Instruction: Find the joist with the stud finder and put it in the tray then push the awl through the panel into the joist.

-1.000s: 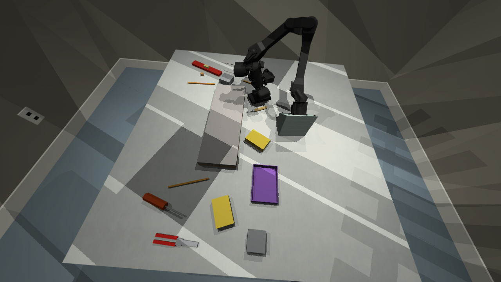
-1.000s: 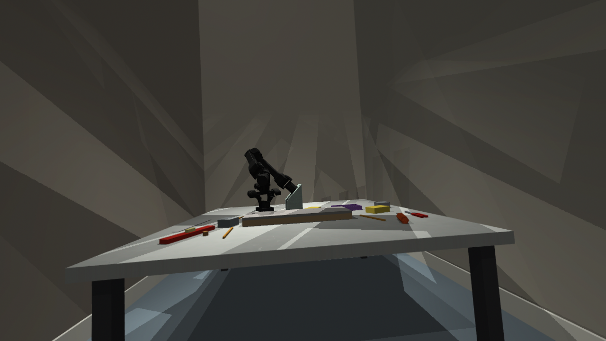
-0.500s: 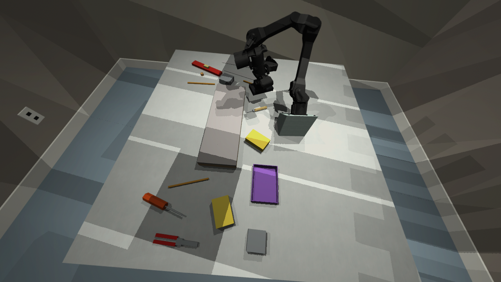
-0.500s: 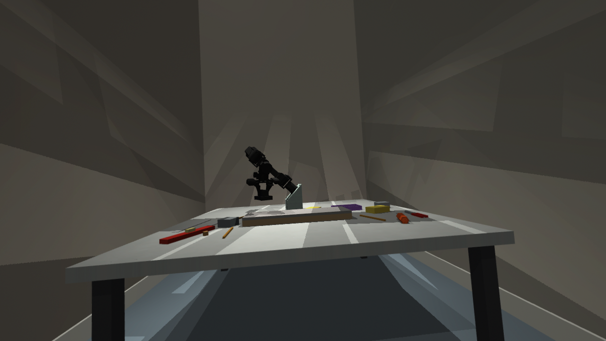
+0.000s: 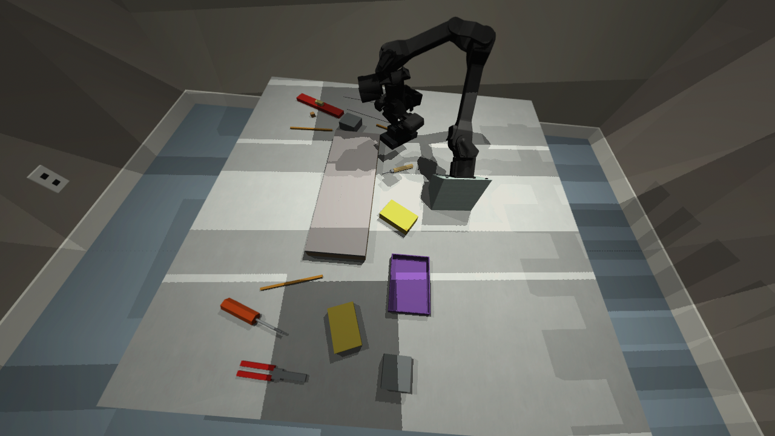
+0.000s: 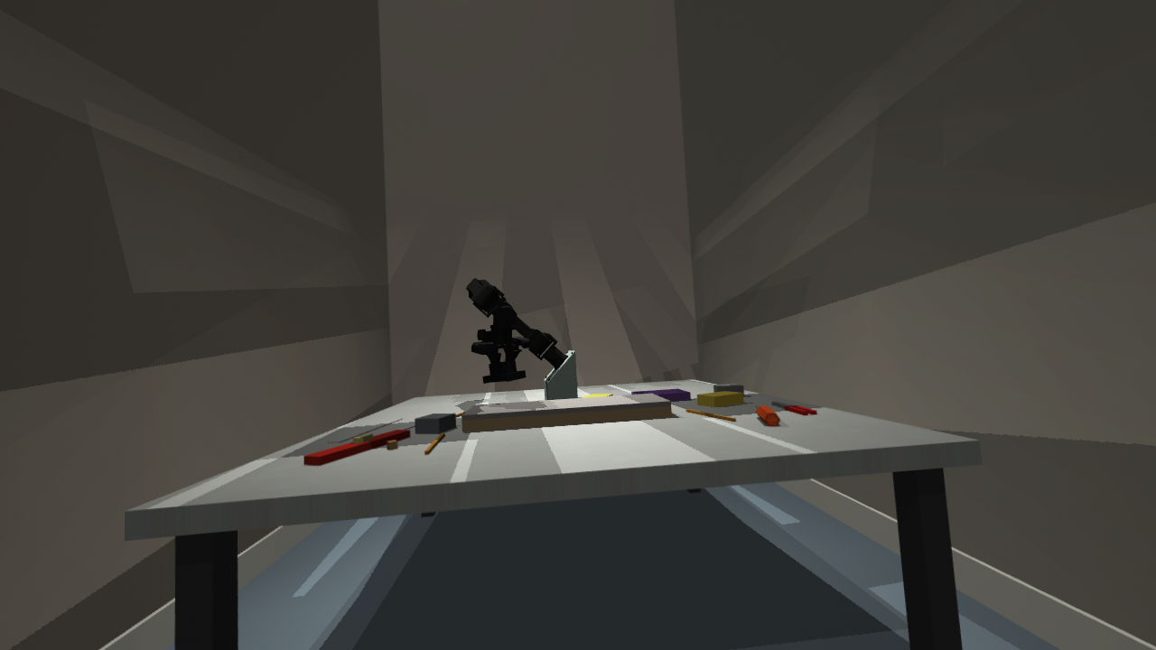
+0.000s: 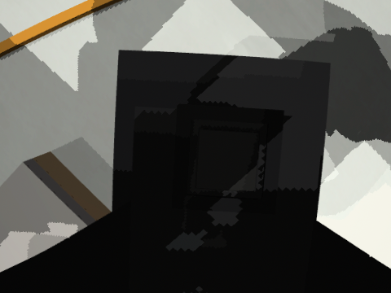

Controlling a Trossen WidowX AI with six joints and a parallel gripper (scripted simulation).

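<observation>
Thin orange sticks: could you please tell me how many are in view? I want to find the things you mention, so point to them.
3: one left of the far grey block [image 5: 350, 121] [image 6: 435, 423], one partly hidden by the arm [image 5: 474, 92] [image 6: 485, 297], one near the orange screwdriver [image 5: 239, 311] [image 6: 768, 416]. More may be hidden.

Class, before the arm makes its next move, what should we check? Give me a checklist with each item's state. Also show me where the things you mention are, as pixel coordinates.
1. Gripper [image 5: 399, 135] [image 6: 502, 373] shut on the black stud finder [image 5: 391, 139] [image 6: 504, 377] [image 7: 220, 89]: ok.
2. Stud finder raised off the table [image 5: 487, 325] [image 6: 565, 475]: ok.
3. Stud finder over the floor panel [image 5: 344, 206] [image 6: 565, 413] [image 7: 20, 199], ready to scan: not ok, it is beside it.
4. Awl [image 5: 402, 168] lying within view for later: ok.
5. Tray [image 5: 410, 287] [image 6: 662, 394] free of tools: ok.
6. Joist position known: cannot tell.
</observation>
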